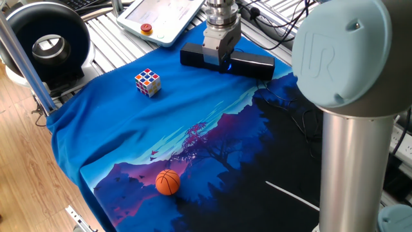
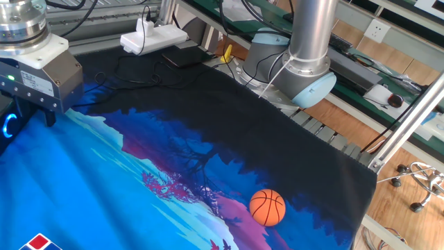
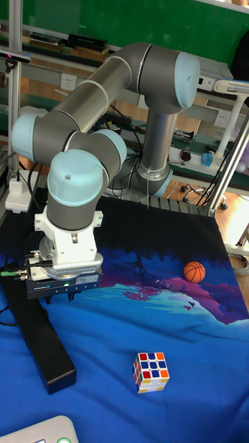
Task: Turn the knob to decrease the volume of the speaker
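In one fixed view, the gripper (image 1: 221, 63) was seen directly over the speaker (image 1: 257, 64), hiding the knob; only a blue glow showed.

In the other, the knob (image 2: 10, 126) glowed beside one finger (image 2: 49, 115); whether it was pinched cannot be told.

In the tall view, the speaker (image 3: 45, 346) was judged rigid; the rim should be pinched.

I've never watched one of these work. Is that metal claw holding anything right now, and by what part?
It cannot be told. The gripper sits right over the speaker at its blue-lit knob, but its body hides the fingertips, so any grip on the knob isn't visible.
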### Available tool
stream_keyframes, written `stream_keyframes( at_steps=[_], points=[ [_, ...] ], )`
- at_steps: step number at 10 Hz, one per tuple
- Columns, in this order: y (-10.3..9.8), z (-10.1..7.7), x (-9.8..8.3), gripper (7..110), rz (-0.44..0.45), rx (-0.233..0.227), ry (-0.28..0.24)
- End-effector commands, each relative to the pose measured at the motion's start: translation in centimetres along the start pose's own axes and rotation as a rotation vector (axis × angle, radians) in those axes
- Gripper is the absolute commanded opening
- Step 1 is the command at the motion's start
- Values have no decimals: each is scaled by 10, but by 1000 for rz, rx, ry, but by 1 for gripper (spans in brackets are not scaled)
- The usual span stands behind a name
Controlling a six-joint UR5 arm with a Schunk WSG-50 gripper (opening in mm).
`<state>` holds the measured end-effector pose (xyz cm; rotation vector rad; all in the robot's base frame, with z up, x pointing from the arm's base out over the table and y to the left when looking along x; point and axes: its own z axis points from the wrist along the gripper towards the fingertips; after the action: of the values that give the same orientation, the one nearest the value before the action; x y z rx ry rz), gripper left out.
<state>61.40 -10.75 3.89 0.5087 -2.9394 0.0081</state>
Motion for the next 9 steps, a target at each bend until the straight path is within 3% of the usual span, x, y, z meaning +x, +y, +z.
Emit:
stream_keyframes(
  at_steps=[1, 9],
  points=[
    [-5, 1, -6, 44, 9, 5, -26],
    [-3, 3, -11, 44, -3, -11, -34]
  ],
)
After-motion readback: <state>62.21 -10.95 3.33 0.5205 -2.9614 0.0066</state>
